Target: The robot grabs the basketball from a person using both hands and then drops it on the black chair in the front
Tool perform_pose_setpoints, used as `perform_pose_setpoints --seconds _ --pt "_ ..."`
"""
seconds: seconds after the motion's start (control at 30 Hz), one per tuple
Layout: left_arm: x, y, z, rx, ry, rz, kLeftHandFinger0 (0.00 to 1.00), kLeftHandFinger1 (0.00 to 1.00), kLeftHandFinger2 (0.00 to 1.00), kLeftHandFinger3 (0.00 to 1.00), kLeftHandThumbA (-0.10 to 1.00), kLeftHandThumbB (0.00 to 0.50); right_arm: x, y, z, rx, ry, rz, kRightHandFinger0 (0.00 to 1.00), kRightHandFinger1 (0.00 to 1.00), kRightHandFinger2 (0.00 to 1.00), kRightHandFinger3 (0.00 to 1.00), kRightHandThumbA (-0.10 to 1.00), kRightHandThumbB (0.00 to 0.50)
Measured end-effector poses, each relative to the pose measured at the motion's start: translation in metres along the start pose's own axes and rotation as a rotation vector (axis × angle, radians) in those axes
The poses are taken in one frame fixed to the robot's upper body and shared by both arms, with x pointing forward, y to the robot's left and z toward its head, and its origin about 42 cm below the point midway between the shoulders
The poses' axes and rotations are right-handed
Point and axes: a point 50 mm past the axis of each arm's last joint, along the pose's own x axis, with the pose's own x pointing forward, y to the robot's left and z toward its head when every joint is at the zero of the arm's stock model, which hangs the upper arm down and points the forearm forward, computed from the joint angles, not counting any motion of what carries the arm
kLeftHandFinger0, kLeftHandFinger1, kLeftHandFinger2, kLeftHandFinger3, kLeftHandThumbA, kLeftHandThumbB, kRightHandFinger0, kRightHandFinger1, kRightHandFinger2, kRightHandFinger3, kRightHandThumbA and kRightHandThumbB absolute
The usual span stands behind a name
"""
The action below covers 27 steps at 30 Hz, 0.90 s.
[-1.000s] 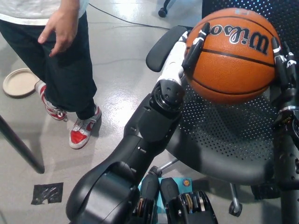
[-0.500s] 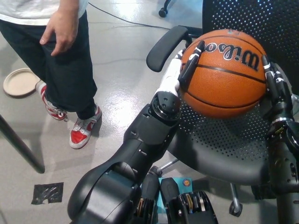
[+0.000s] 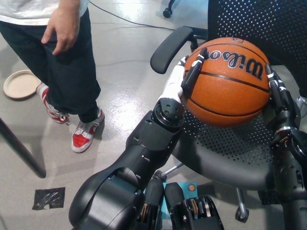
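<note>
An orange Wilson basketball (image 3: 225,81) is pressed between my two hands just above the perforated seat of the black chair (image 3: 225,143). My white left hand (image 3: 180,81) cups its left side, dark fingers laid over the ball. My black right hand (image 3: 280,98) holds its right side. Whether the ball touches the seat I cannot tell. The chair's mesh backrest (image 3: 259,21) rises behind the ball.
A person in dark trousers (image 3: 62,62) and red-and-white shoes (image 3: 85,134) stands at the left, one hand (image 3: 60,26) hanging free. The chair's armrest (image 3: 168,48) juts left of the ball. A round beige disc (image 3: 19,84) lies on the floor.
Both hands have lowered the basketball toward the chair seat and slightly leftward. The person has stayed in place.
</note>
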Motion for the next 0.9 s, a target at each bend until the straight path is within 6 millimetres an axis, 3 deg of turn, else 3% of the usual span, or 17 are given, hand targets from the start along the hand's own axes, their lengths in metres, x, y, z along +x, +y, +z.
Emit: perform_pose_setpoints --seconds 0.03,0.07,0.13,0.17,0.23,0.3,0.37,0.4,0.43,0.5,0.6,0.63,0.67,0.7,0.73,0.83,0.9 --pt "0.0 0.0 0.0 0.002 -0.001 0.0 1.0 1.0 1.0 1.0 1.0 0.221 0.0 -0.001 0.0 -0.001 -0.002 0.0 1.0 1.0 1.0 1.0 1.0 0.257" --pt "0.0 0.001 0.0 0.006 -0.004 -0.001 1.0 1.0 1.0 1.0 1.0 0.248 0.001 -0.002 0.002 -0.009 -0.007 0.001 1.0 1.0 1.0 1.0 1.0 0.255" --pt "0.001 0.003 0.001 0.004 -0.009 -0.002 1.0 1.0 1.0 1.0 1.0 0.26 0.002 -0.004 0.007 -0.045 -0.023 0.001 1.0 1.0 1.0 1.0 1.0 0.187" --pt "0.001 0.004 0.003 0.001 -0.014 -0.005 1.0 1.0 1.0 1.0 1.0 0.275 0.004 -0.005 0.013 -0.058 -0.033 0.002 1.0 1.0 1.0 1.0 1.0 0.183" --pt "0.003 0.01 0.008 -0.005 -0.037 -0.015 1.0 1.0 1.0 1.0 1.0 0.281 0.008 -0.008 0.027 -0.078 -0.06 0.0 1.0 1.0 1.0 1.0 1.0 0.188" --pt "0.005 0.022 0.017 -0.014 -0.076 -0.017 1.0 1.0 1.0 1.0 1.0 0.292 0.015 -0.014 0.047 -0.102 -0.095 -0.005 1.0 1.0 1.0 1.0 1.0 0.227" --pt "0.009 0.038 0.024 -0.016 -0.105 -0.008 1.0 1.0 1.0 1.0 1.0 0.28 0.022 -0.022 0.069 -0.122 -0.138 -0.018 1.0 1.0 1.0 1.0 1.0 0.234" --pt "0.012 0.055 0.028 -0.017 -0.122 0.008 1.0 1.0 1.0 1.0 1.0 0.279 0.025 -0.032 0.091 -0.142 -0.174 -0.033 1.0 1.0 1.0 1.0 1.0 0.235" --pt "0.014 0.07 0.028 -0.015 -0.131 0.026 1.0 1.0 1.0 1.0 1.0 0.24 0.027 -0.039 0.107 -0.156 -0.199 -0.043 1.0 1.0 1.0 1.0 1.0 0.23" --pt "0.017 0.105 0.026 -0.028 -0.139 0.07 1.0 1.0 1.0 1.0 1.0 0.232 0.025 -0.056 0.136 -0.181 -0.256 -0.07 1.0 1.0 1.0 1.0 1.0 0.215" --pt "0.018 0.155 0.014 -0.048 -0.125 0.135 1.0 1.0 1.0 1.0 1.0 0.257 0.019 -0.074 0.166 -0.204 -0.316 -0.101 1.0 1.0 1.0 1.0 1.0 0.211" --pt "0.018 0.17 0.009 -0.048 -0.119 0.153 1.0 1.0 1.0 1.0 1.0 0.286 0.016 -0.077 0.172 -0.211 -0.333 -0.104 1.0 1.0 1.0 1.0 1.0 0.218" --pt "0.017 0.181 0.005 -0.042 -0.112 0.166 1.0 1.0 1.0 1.0 1.0 0.284 0.014 -0.079 0.177 -0.217 -0.346 -0.104 1.0 1.0 1.0 1.0 1.0 0.216" --pt "0.016 0.192 0.001 -0.035 -0.105 0.175 1.0 1.0 1.0 1.0 1.0 0.266 0.011 -0.08 0.18 -0.222 -0.361 -0.102 1.0 1.0 1.0 1.0 1.0 0.2" --pt "0.015 0.198 -0.002 -0.032 -0.1 0.18 1.0 1.0 1.0 1.0 1.0 0.245 0.009 -0.08 0.181 -0.226 -0.368 -0.099 1.0 1.0 1.0 1.0 1.0 0.215" --pt "0.012 0.208 -0.014 -0.039 -0.088 0.186 1.0 1.0 1.0 1.0 1.0 0.241 0.001 -0.081 0.182 -0.241 -0.386 -0.088 1.0 1.0 1.0 1.0 1.0 0.217" --pt "0.01 0.207 -0.023 -0.044 -0.084 0.177 1.0 1.0 1.0 1.0 1.0 0.283 -0.003 -0.08 0.181 -0.249 -0.396 -0.079 1.0 1.0 1.0 1.0 1.0 0.215"
